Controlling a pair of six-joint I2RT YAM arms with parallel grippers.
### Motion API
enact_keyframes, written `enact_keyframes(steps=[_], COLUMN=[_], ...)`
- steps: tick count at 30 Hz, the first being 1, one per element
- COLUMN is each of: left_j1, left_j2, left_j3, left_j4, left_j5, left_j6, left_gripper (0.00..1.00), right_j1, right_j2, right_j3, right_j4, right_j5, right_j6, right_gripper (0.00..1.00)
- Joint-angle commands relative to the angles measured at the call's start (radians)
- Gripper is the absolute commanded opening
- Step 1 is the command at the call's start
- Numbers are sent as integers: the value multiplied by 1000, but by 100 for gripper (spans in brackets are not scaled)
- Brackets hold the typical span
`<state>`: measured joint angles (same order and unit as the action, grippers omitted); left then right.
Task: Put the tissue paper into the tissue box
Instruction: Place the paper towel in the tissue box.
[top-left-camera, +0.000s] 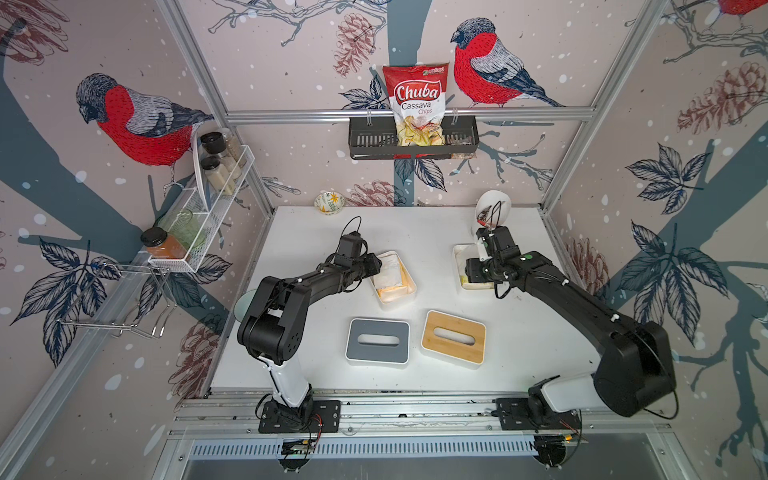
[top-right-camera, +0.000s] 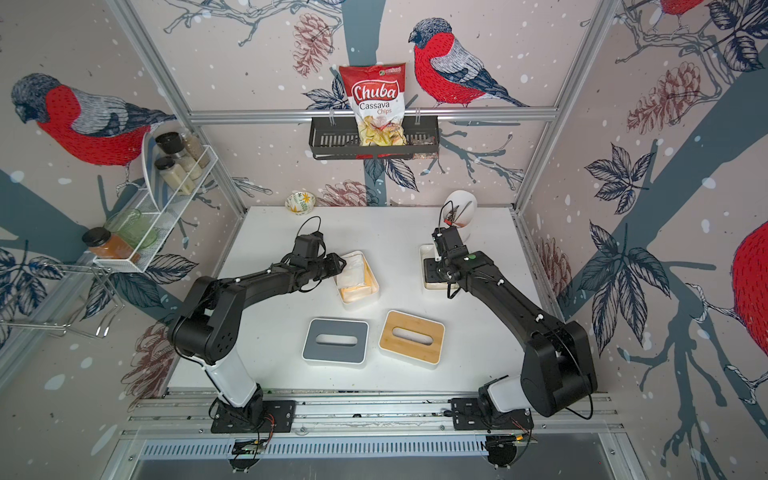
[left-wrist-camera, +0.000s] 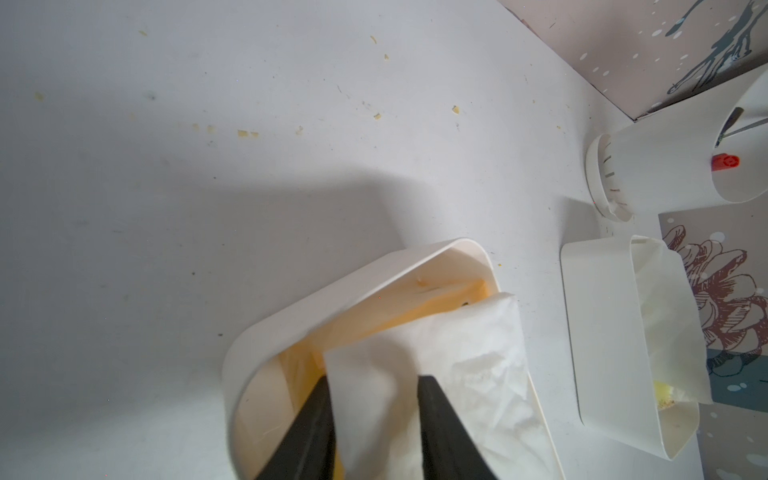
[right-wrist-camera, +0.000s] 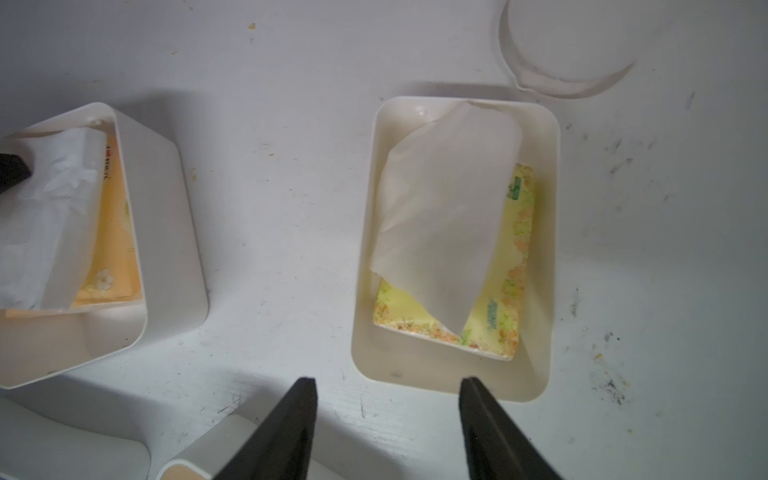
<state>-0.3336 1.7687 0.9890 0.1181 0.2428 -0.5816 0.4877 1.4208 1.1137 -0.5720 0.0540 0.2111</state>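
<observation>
Two open white tissue boxes stand on the table. The left tissue box (top-left-camera: 409, 291) (left-wrist-camera: 332, 299) (right-wrist-camera: 166, 208) holds an orange pack (right-wrist-camera: 116, 249) with white tissue paper (left-wrist-camera: 457, 353) (top-left-camera: 388, 268) lying crumpled on top. My left gripper (left-wrist-camera: 376, 390) (top-left-camera: 380, 266) reaches into this box, jaws apart, with a fold of the tissue loose between them. The right tissue box (right-wrist-camera: 548, 249) (top-left-camera: 459, 253) holds a yellow-green pack (right-wrist-camera: 498, 307) with a tissue sheet (right-wrist-camera: 449, 208) draped over it. My right gripper (right-wrist-camera: 388, 386) hovers open and empty beside this box's near rim.
A grey lid (top-left-camera: 378, 355) and a bamboo lid (top-left-camera: 457, 355), both slotted, lie side by side toward the table's front. A white utensil holder (top-left-camera: 492, 208) stands at the back right and a small patterned bowl (top-left-camera: 329, 203) at the back edge. Crumbs dot the tabletop.
</observation>
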Motion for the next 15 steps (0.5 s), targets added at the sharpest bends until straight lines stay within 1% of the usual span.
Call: enact_keyframes(steps=[1,3,5,6,9,10,12,15], left_j1=[4,4,4,4,4,4,4,3], left_j2=[-38,-72,-120,-148,-233,-265,-325,-421], left_j3=[-7,-26,-50,-61,-90,-99,-117,-162], left_j4=[-53,-60,-60,-66,-89,-99,-116,-133], left_j5=[-4,-9,-13,-16,-35,-39,-45,-63], left_j6=[26,24,21,20,19,19,20,14], left_gripper=[46,50,59,65,87,93,96,96], right_j1=[80,118,146,159,210,227,254,306], right_j2=[0,14,26,32,47,51,48,31], right_j3=[36,54,59,60,66,69,66,61], right_j4=[-48,-65,-68,-68,-73,-76,-78,-78], right_j5=[59,74,83,79,80,81,75,49], right_j6=[7,10,9,5,-5,-2,3,10], right_gripper=[100,100,100,100,100,100,100,100])
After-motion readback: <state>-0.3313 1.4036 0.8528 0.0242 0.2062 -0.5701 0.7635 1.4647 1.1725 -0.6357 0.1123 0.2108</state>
